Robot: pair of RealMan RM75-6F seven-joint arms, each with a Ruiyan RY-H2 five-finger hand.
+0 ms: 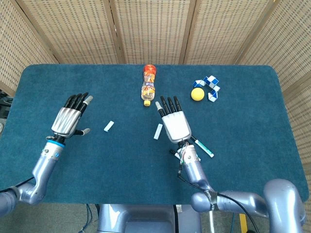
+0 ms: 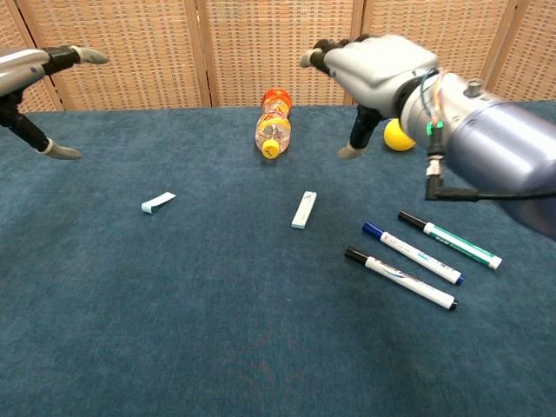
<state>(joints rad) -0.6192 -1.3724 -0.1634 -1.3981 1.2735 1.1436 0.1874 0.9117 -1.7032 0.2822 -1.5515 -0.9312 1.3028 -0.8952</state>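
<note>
Covering the table, blue cloth (image 1: pixel 243 126) sits before wicker screens (image 1: pixel 150 29).

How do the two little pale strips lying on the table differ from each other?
The left strip is curled up at one end; the right strip lies flat and straight. The left strip lies nearer the left hand, the right strip beside the right hand. Both are pale and rest free on the table.
</note>
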